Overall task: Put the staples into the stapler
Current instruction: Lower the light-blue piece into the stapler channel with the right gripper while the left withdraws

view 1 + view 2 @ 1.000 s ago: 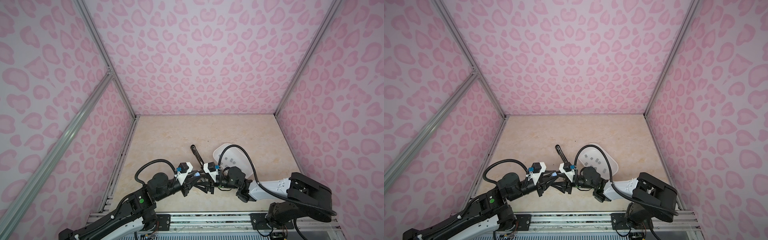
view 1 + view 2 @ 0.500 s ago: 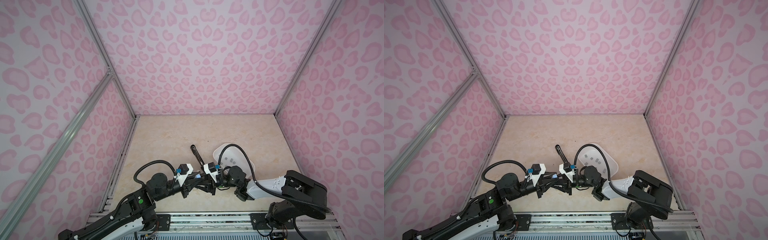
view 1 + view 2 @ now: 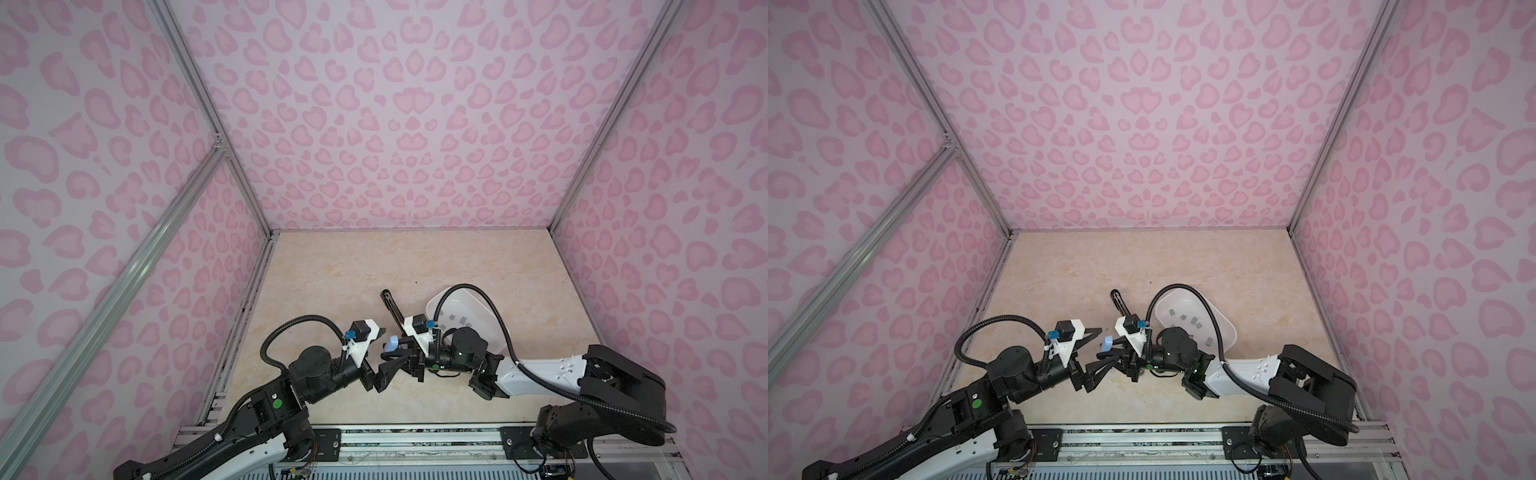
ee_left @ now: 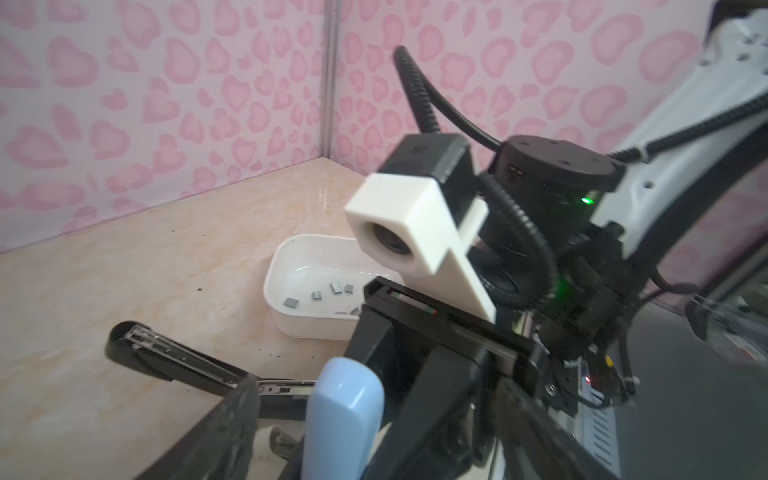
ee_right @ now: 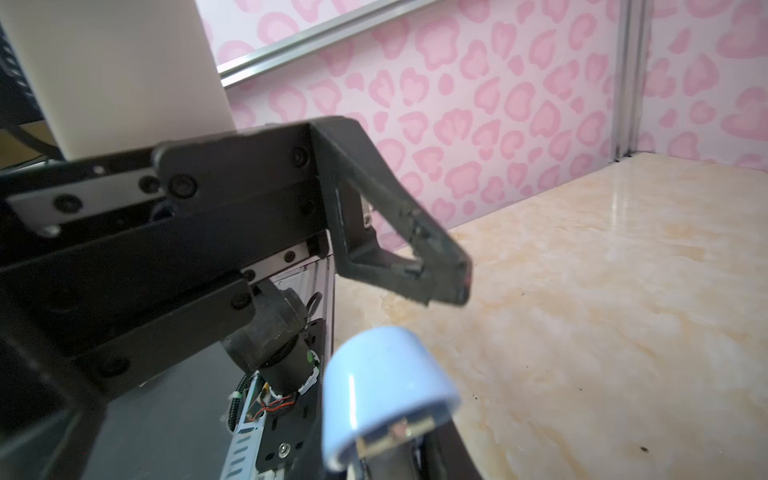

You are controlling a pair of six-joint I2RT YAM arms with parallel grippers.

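The stapler is hinged open near the table's front. A separate light blue object (image 3: 391,345) (image 3: 1107,344) is raised, and the stapler's black magazine arm (image 3: 390,307) (image 4: 166,357) points toward the back wall. My right gripper (image 3: 405,354) (image 3: 1118,354) (image 5: 395,457) is shut on the blue object (image 5: 382,374). My left gripper (image 3: 388,350) (image 3: 1098,352) (image 4: 365,440) is open, with its fingers (image 5: 415,249) spread on either side of the blue object (image 4: 340,415) and clear of it. The staples (image 3: 1194,320) (image 4: 291,302) are small grey blocks lying loose in a white tray.
The white tray (image 3: 473,307) (image 3: 1229,328) (image 4: 291,324) sits just behind the right wrist, and its cable arcs over it. Pink patterned walls close in the left, right and back. A metal rail (image 3: 415,436) runs along the front edge.
The left gripper has opened wide and let go of the light blue object. The right gripper closed on the blue object just before that. Both arms have stayed almost in place.
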